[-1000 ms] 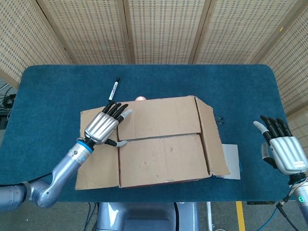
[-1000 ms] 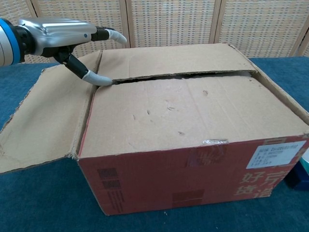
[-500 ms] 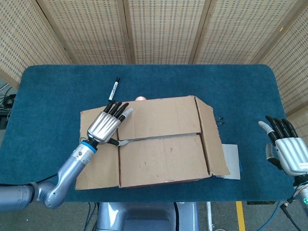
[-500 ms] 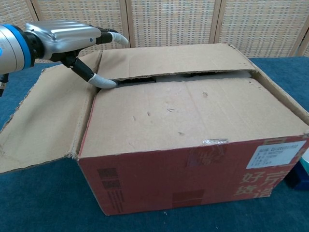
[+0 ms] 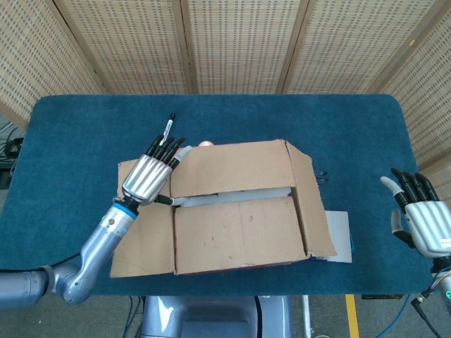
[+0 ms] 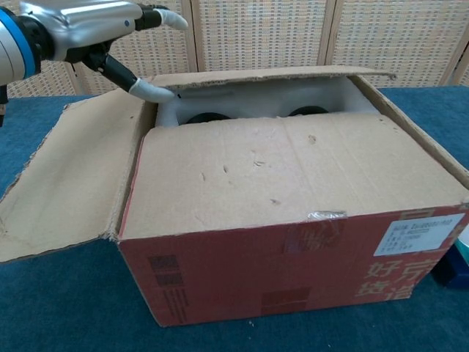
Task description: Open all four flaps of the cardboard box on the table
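A bench (image 5: 84, 127) in blue cloth is lying under me, with perforated panels (image 5: 232, 42) standing behind it. My left hand (image 5: 149, 176) is lifting the far flap (image 6: 256, 75) of the cardboard box (image 6: 293, 220), thumb under its edge and the other fingers (image 5: 168, 148) held clear in the air, tilting it up. A pen (image 5: 168, 129) is lying just beyond. The box is sitting mid-bench, left flap (image 6: 66, 183) folded out, near flap (image 5: 239, 232) lying flat, white foam (image 6: 249, 99) showing inside. My right hand (image 5: 423, 218) is hovering well apart, fingers spread, holding nothing.
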